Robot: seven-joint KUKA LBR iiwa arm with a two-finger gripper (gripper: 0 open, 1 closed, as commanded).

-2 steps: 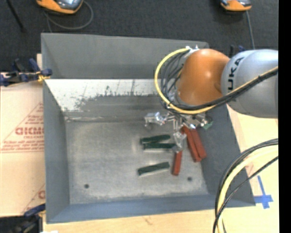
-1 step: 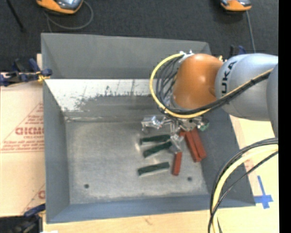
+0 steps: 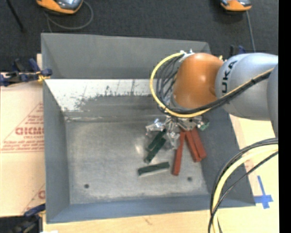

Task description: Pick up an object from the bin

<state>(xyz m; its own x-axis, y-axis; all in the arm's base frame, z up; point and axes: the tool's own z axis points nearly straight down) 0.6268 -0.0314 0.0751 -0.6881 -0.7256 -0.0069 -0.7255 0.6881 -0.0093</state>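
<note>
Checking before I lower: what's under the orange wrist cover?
The hand, above a dark green bar and red bars poking out. The bin floor directly beneath is hidden.

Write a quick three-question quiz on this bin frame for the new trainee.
1. True or false: the red handles lie in the left half of the bin.
2. Pick one. The arm's orange cover hangs over: A) the bin's right side, towards the far wall; B) its near left corner; C) the middle of its left wall.
3. Fill the gap: the tilted bar and the flat bar, both just left of the red handles, are dark ____.

Key: 1 false, they lie in the right half; 2 A; 3 green.
</note>
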